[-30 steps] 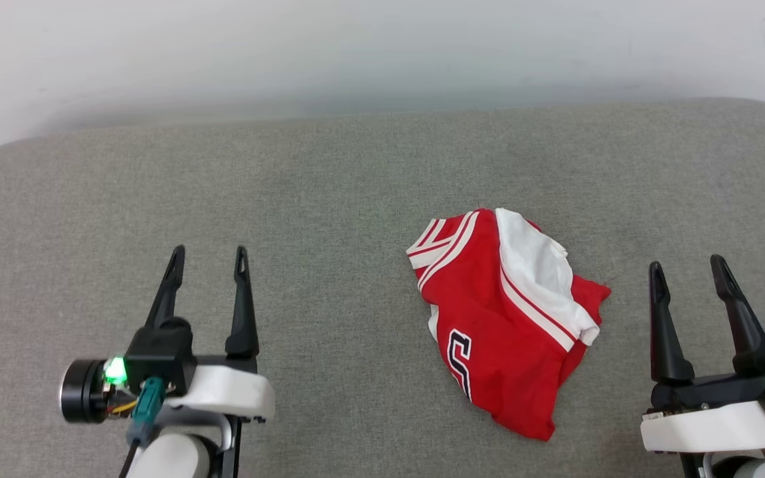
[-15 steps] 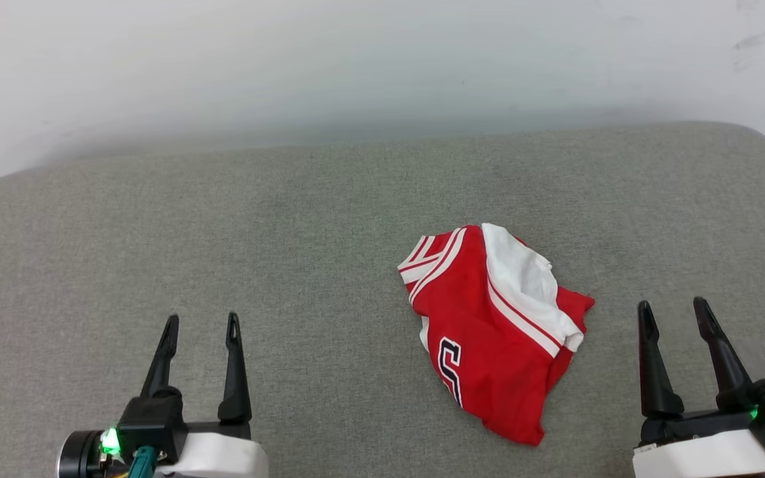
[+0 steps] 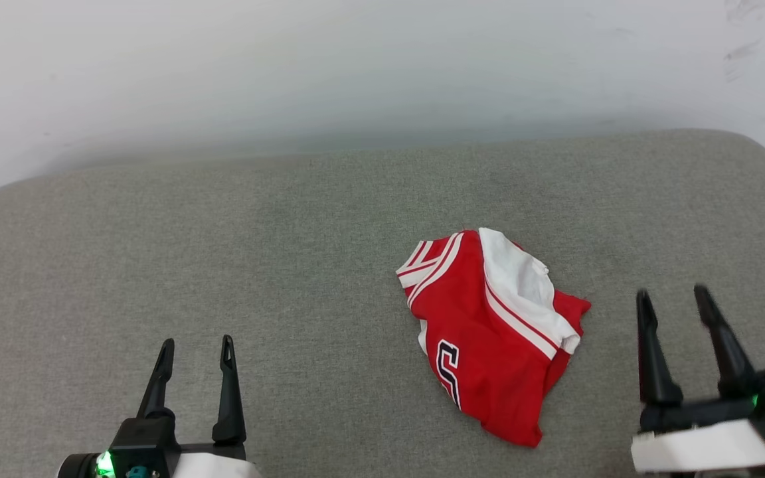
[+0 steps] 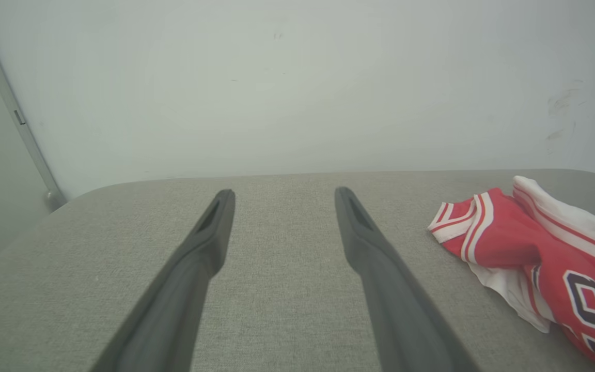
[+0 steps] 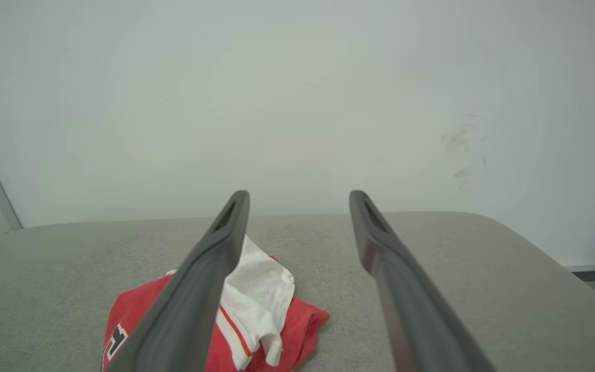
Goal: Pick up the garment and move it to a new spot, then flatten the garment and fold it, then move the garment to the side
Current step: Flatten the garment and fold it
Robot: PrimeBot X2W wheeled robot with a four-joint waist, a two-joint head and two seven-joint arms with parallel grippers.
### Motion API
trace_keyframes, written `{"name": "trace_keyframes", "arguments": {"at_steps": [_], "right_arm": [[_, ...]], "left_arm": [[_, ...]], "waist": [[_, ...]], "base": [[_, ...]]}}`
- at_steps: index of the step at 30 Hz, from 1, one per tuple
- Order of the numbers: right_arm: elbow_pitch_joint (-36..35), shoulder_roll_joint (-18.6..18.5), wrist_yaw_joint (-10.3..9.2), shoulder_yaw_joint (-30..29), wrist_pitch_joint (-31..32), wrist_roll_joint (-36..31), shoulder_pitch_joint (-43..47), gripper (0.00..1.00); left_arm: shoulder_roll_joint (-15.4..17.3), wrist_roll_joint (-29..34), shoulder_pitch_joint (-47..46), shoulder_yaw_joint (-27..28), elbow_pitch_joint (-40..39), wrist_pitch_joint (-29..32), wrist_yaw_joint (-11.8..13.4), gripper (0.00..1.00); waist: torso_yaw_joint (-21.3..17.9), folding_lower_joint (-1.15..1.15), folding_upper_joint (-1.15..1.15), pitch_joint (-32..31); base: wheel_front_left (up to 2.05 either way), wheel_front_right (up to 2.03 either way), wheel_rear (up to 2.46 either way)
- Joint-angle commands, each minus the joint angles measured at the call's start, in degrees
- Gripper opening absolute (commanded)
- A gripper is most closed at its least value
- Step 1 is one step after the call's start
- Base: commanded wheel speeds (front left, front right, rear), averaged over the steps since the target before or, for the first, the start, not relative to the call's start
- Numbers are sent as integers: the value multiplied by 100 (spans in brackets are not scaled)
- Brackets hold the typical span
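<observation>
1. Garment (image 3: 489,332) lies crumpled in a heap on the grey fabric surface (image 3: 256,232), right of centre in the head view. It looks not yet picked up.
2. Left tool (image 3: 196,340), lower left: fingers spread, empty, well apart from the garment, likely idle.
3. Right tool (image 3: 671,292), lower right: fingers spread, empty, near the garment's right edge without touching it. Probably placed to grab it.

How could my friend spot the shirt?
Look at the big grey cushion below the white wall. Right of its middle, near the right gripper, the garment lies crumpled. It's the one bright thing: red, white sleeve, striped trim, black letter.
</observation>
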Motion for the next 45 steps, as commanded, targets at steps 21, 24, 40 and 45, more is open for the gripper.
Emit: {"name": "trace_keyframes", "arguments": {"at_steps": [21,24,40,45], "right_arm": [[953,-2344,-1,3116,2642,937,-4015,100],[945,-2818,-2,3891,3724,1837,-4414,100],[1770,-3187,0,6247,5535,3769,-5453,100],[1871,-3256,-1,6490,4806,3710,-5637,0]], "left_arm": [[-156,176,-426,196,-40,-15,-192,100],[-159,189,-490,205,-70,-15,-199,100],[-169,117,-1057,24,-90,-15,-162,100],[-169,113,-1071,50,-36,-15,-141,100]], "waist": [[-95,0,0,591],[-94,0,0,736],[68,0,0,1612],[25,0,0,1607]], "base": [[0,0,0],[0,0,0],[0,0,0],[0,0,0]]}}
